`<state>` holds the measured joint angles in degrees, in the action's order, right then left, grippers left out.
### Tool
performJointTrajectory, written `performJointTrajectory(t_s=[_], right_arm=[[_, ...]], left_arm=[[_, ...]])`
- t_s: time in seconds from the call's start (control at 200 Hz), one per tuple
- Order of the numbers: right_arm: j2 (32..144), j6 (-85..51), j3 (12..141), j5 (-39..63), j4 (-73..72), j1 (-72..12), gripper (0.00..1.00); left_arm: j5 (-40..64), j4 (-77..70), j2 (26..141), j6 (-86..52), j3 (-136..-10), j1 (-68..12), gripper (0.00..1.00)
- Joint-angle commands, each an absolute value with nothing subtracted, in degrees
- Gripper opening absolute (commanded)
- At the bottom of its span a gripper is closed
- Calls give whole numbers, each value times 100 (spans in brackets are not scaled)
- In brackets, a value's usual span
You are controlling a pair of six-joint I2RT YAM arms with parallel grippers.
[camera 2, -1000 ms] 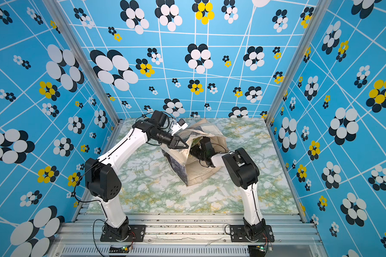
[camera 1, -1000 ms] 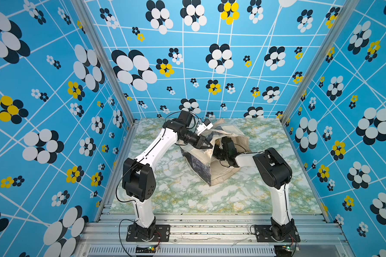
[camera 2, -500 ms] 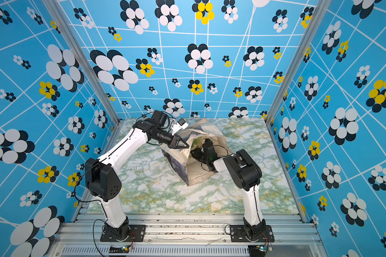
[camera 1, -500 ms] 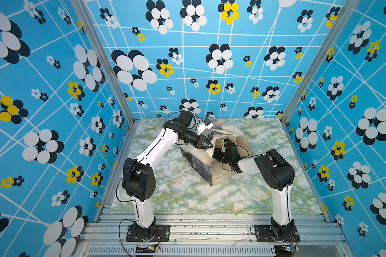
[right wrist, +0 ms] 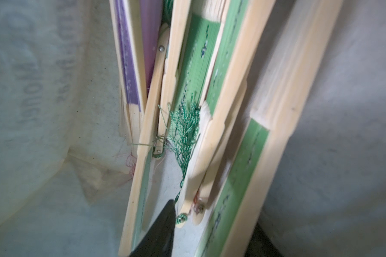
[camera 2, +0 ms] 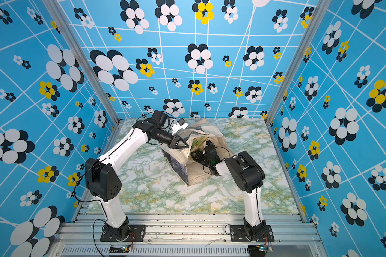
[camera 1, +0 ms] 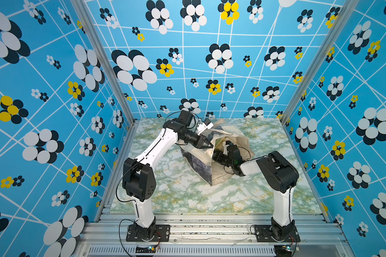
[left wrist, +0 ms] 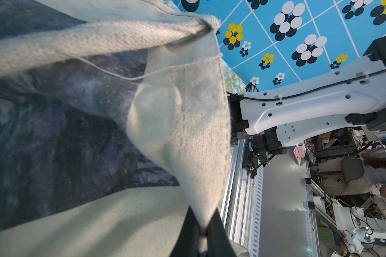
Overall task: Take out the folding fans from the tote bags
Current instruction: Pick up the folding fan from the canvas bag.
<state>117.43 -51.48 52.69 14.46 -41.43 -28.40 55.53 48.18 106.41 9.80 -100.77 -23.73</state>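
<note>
The cream tote bag (camera 1: 202,165) (camera 2: 179,165) with a dark printed side slumps on the marble table, its mouth held up. My left gripper (camera 1: 210,145) (left wrist: 201,235) is shut on the bag's cream rim (left wrist: 201,138). My right gripper (right wrist: 214,213) is inside the bag, open, its black fingers (right wrist: 163,229) on either side of the fans' rivet ends. Several closed folding fans lie packed there: green-edged ones (right wrist: 239,178), a purple one (right wrist: 129,66), and a green tassel (right wrist: 185,129). In both top views a bit of green fan (camera 1: 220,141) (camera 2: 197,141) shows through the bag's mouth.
The bag stands mid-table toward the back on green-veined marble (camera 1: 187,195). Blue flowered walls (camera 1: 54,133) close in the left, right and back. An aluminium rail (camera 1: 198,224) with both arm bases runs along the front edge.
My right arm has drawn back a little toward the bag's mouth. My left arm holds the rim in the same place.
</note>
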Motion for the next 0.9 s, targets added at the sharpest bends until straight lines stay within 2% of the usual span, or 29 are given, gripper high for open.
performJointTrajectory(t_s=[0.0, 0.49, 0.74, 0.895], right_arm=[[11707, -5119, 5072, 1397, -3809, -2782, 44], [11704, -5317, 4803, 1542, -4411, -2759, 12], [10866, -5236, 4023, 1906, -5097, -2760, 10], [9888, -4972, 3592, 2082, -4378, -2757, 10]], left_arm=[[5588, 4825, 10627, 993, -10025, -2366, 0], [5539, 4713, 10634, 945, -9904, -2364, 0], [5532, 4483, 10631, 800, -9888, -2384, 0], [5433, 4441, 10640, 782, -9905, -2392, 0]])
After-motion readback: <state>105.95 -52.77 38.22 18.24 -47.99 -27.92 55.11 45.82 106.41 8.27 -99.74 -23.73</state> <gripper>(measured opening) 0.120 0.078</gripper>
